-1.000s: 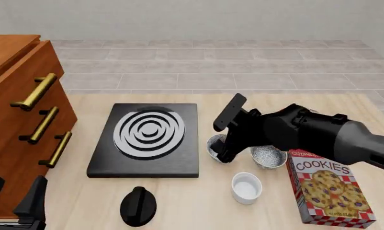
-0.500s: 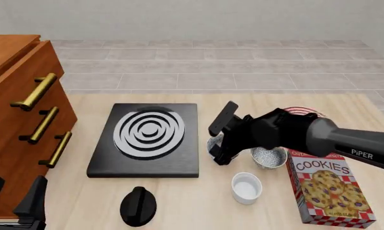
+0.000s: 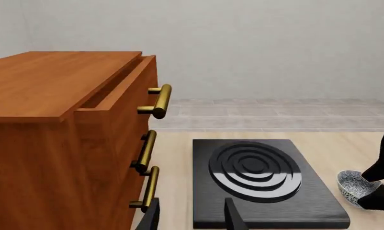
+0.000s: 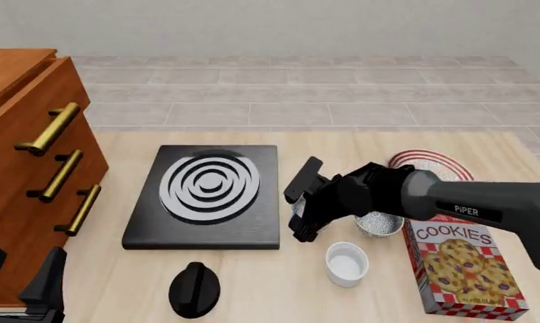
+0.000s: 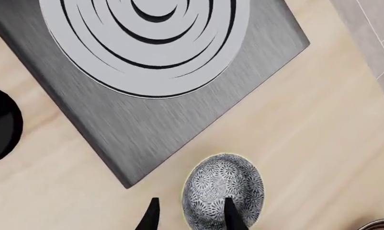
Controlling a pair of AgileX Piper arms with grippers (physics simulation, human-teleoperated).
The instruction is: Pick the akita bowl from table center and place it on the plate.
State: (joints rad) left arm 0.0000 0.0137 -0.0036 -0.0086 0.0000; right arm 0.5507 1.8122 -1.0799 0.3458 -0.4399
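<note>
The akita bowl (image 5: 220, 184), grey-white with dark speckles, stands on the table just off the black slab's corner. In the front view only a sliver of the bowl (image 4: 295, 204) shows under my right gripper (image 4: 304, 227). That gripper (image 5: 190, 218) is open, with one finger over the bowl's inside and the other outside its rim. A look-alike speckled bowl (image 4: 378, 222) sits just to the right. The red-striped plate (image 4: 429, 163) lies behind the right arm. My left gripper (image 4: 20, 270) stands open and empty at the near left.
A black slab with grey rings (image 4: 207, 195) lies left of the bowls. Nearer me are a white cup (image 4: 347, 264), a black knob (image 4: 194, 289) and a cookies box (image 4: 463, 269). A wooden drawer cabinet (image 4: 36, 155) fills the left side.
My right gripper has come down and toward me onto the central bowl, and the arm has lowered, uncovering the plate behind it. The left arm has not moved.
</note>
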